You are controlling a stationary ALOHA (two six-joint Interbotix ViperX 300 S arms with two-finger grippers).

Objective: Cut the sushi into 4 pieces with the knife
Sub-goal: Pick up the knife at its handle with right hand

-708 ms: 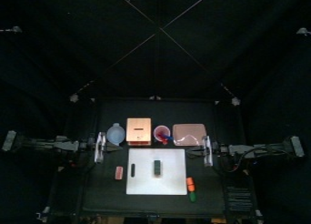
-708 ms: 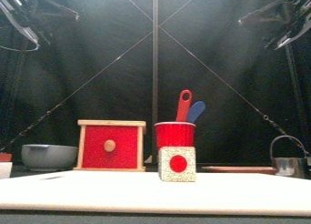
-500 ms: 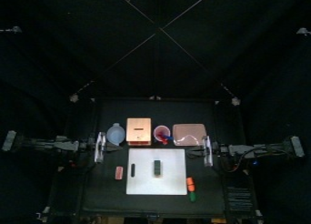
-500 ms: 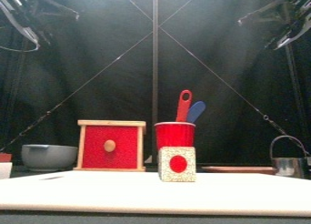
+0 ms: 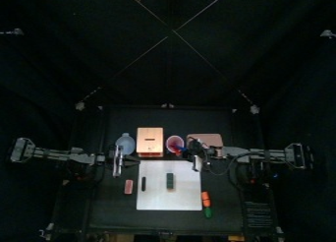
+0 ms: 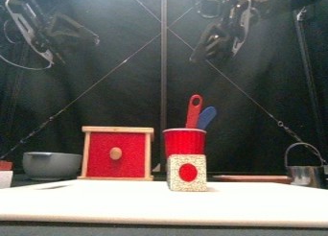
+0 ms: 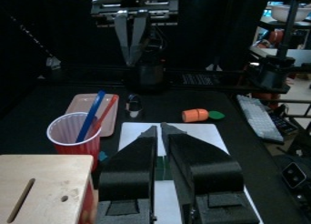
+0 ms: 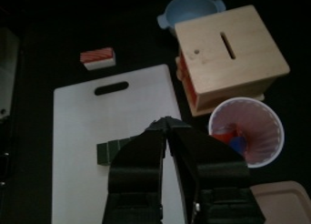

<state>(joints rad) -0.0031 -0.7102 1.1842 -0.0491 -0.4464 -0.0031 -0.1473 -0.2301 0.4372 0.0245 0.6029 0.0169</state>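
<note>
The dark green sushi roll [image 5: 171,181] lies whole on the white cutting board [image 5: 186,171]; from the front its end [image 6: 187,173] shows a red centre. A red cup [image 5: 175,144] behind the board holds the red knife [image 6: 194,109] and the blue knife [image 6: 206,117]. My right gripper [image 5: 197,155] hangs closed high over the board's back right corner, close to the cup, with nothing in it. My left gripper [image 5: 118,159] hovers almost closed and empty by the board's back left. In the right wrist view the roll [image 8: 112,151] lies beside my jaws.
Along the back stand a blue-grey bowl [image 5: 125,145], the wooden box [image 5: 151,141] and the pink tray [image 5: 205,143]. A small red and white toy [image 5: 129,187] lies left of the board, an orange toy [image 5: 206,198] right of it. A metal pail [image 6: 302,169] shows at front right.
Both arms have swung in from the table's sides toward the middle. The right gripper moved furthest, from the right edge to near the red cup. Nothing on the table moved.
</note>
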